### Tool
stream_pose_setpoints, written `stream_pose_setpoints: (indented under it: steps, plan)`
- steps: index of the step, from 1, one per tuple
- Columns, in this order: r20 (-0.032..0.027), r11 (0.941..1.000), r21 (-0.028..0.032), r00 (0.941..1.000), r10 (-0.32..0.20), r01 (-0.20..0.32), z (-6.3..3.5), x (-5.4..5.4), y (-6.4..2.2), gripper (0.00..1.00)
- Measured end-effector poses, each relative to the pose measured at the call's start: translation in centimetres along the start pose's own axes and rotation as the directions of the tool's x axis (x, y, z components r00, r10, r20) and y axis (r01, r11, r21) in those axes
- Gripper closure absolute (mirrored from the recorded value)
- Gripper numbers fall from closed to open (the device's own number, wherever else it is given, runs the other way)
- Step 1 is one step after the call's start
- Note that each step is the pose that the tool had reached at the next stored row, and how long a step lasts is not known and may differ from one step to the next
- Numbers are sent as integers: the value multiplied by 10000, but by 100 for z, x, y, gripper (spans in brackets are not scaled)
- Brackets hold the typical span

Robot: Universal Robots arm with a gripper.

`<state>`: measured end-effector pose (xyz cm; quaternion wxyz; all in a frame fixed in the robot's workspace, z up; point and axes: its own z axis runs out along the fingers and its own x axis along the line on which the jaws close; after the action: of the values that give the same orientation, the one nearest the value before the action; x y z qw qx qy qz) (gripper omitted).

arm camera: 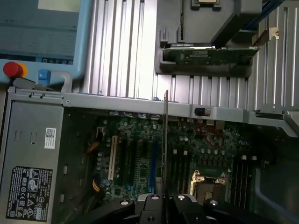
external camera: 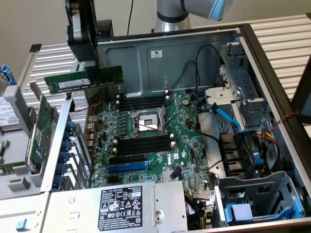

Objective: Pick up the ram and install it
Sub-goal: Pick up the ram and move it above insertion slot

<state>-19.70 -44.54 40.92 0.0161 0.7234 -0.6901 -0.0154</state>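
- Gripping the ram (external camera: 73,83) mid-length, gripper (external camera: 91,74) clenched on it, upper left of the exterior view.
- Ram is hovering level over the left side of the case (external camera: 194,53), well apart from the black slots (external camera: 144,144) on the motherboard (external camera: 189,141).

Pincer (external camera: 92,74): matt black, flat-sided body, joined above to a round black housing with a grey rim. Fingers (arm camera: 117,212) are black and angular, with bright round screw heads (arm camera: 124,203) set in them. Arm (external camera: 172,17) beyond the pincer: smooth silver-grey tube with a light blue joint cap (external camera: 217,8).
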Motion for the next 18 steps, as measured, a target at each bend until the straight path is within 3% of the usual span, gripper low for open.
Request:
stream_pose_setpoints:
  steps: [8,10,12,18]
  plan:
    - [-18,9993,378,10000,1,0,-4,-119,-182,87]
    - [-21,9990,449,10000,1,0,-4,-140,-235,87]
    - [-22,9989,474,10000,2,-1,2,-168,-295,87]
    - [-23,9989,475,10000,1,0,47,-265,-462,87]
